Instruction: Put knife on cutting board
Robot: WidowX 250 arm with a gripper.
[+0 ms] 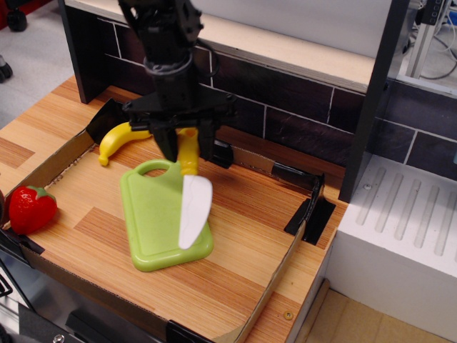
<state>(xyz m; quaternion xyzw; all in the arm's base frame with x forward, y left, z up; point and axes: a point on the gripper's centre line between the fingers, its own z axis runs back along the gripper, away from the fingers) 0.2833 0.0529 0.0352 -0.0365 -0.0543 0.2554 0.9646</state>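
My gripper point(187, 146) is shut on the yellow handle of the knife point(193, 204) and holds it in the air. The white wavy-edged blade hangs down and forward over the right half of the light green cutting board point(153, 221). The board lies flat in the shallow cardboard tray, its handle slot toward the back. Whether the blade tip touches the board I cannot tell. The gripper hides the end of the knife's handle.
A yellow banana point(118, 139) lies at the tray's back left, behind the board. A red strawberry point(30, 209) sits at the tray's left edge. The cardboard tray wall point(282, 257) runs along the right. A dark tiled back wall point(300, 93) and a white block point(400, 243) stand at the right.
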